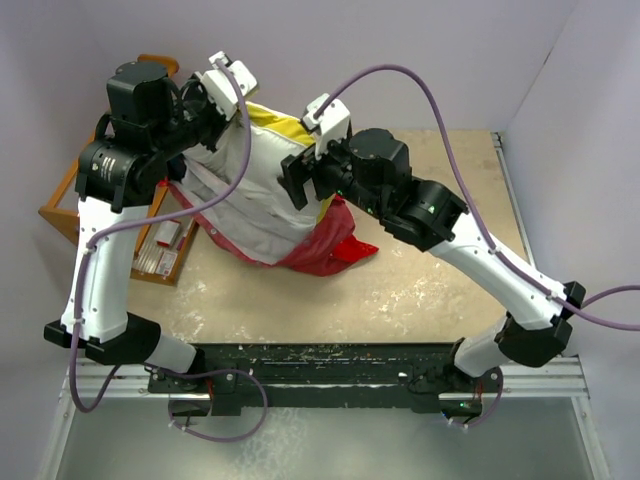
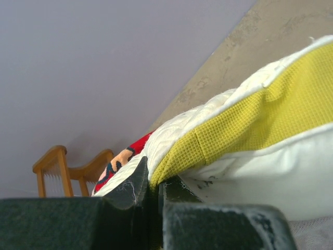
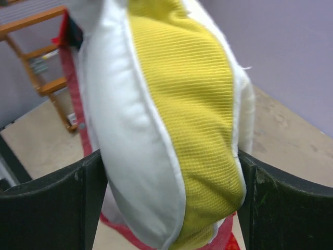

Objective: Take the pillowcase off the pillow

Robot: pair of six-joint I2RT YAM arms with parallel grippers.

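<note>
The cream-white pillow [image 1: 250,195] with its yellow side band [image 1: 282,125] is held up over the table, tilted. My left gripper [image 1: 215,118] is shut on the pillow's far corner. In the left wrist view its jaws [image 2: 155,182] pinch the edge beside the yellow band [image 2: 250,120]. My right gripper [image 1: 305,175] is closing on the pillow's right end, its jaws set wide on both sides of the pillow [image 3: 156,130]. The red pillowcase [image 1: 325,250] hangs bunched round the pillow's lower end and touches the table. It also shows in the left wrist view [image 2: 122,156] and the right wrist view [image 3: 70,78].
A wooden rack [image 1: 65,200] stands at the table's left edge with a small tray of items [image 1: 162,248] beside it. Purple walls close in the back and right. The beige tabletop [image 1: 400,300] lies below the pillow.
</note>
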